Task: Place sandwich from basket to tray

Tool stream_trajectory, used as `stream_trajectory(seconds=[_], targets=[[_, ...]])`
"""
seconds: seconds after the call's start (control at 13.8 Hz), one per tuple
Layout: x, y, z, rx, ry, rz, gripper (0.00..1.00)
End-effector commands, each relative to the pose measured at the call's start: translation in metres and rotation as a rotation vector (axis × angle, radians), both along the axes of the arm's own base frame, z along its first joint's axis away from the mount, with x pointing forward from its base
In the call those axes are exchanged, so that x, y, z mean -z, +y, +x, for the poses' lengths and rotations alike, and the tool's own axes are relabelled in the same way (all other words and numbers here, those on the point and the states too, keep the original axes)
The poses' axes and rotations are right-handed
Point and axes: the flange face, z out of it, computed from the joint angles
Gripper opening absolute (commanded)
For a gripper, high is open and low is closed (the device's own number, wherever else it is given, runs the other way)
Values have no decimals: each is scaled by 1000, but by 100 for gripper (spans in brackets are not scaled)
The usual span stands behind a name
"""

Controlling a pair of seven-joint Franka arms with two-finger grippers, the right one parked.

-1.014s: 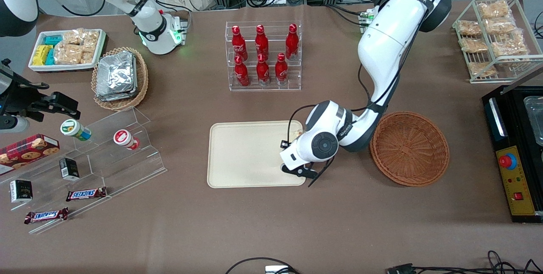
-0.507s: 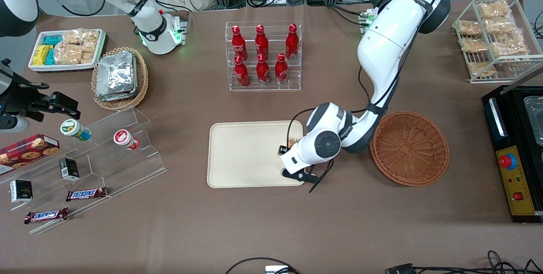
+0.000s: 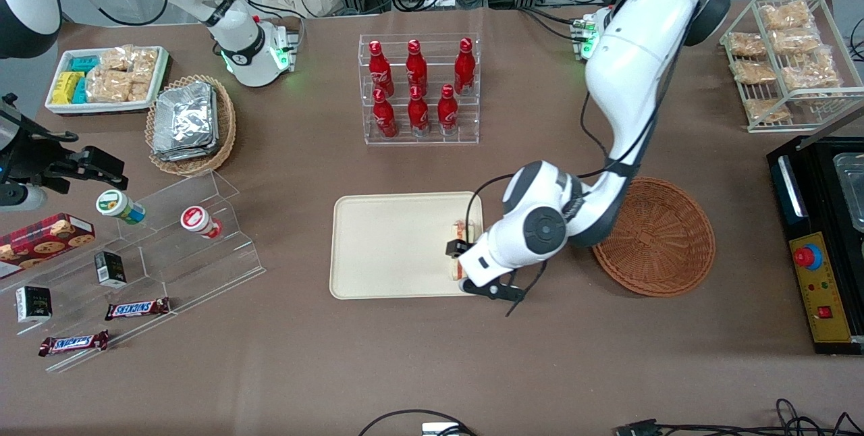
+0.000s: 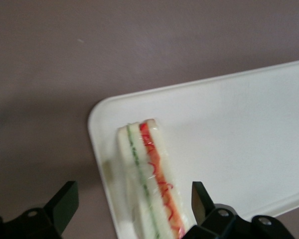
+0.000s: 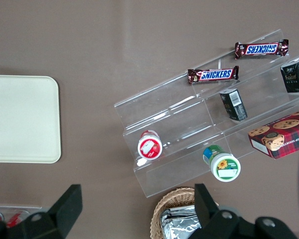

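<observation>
Cream-beige tray [image 3: 391, 247] on the brown table cover [image 3: 432, 355] — and on it the sandwich [image 4: 148, 179], pale white bread striped lengthwise with a green layer and an orange-red one. Black fingers on the left gripper [image 4: 132, 206], spread either side of it. The basket [image 3: 658, 237] beside the tray — reddish-brown wicker weave. Red bottles [image 3: 415, 88] in the clear rack.
</observation>
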Motion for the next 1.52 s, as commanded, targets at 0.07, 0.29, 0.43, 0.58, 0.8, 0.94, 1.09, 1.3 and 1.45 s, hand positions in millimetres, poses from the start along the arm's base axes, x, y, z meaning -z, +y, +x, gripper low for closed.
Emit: stream_trajectory(seconds=[0.07, 0.29, 0.43, 0.58, 0.8, 0.94, 1.09, 1.3, 1.45], targets=[[-98, 72, 0, -114, 92, 82, 100], [-172, 179, -10, -204, 200, 178, 100], [-228, 244, -21, -277, 199, 196, 100], [-272, 272, -43, -286, 189, 236, 100], [-307, 303, -72, -192, 201, 325, 100], [-308, 309, -79, -187, 225, 380, 100], [-308, 310, -88, -176, 233, 396, 100], [-295, 308, -97, -156, 263, 407, 100], [-292, 304, -105, -151, 249, 409, 100]])
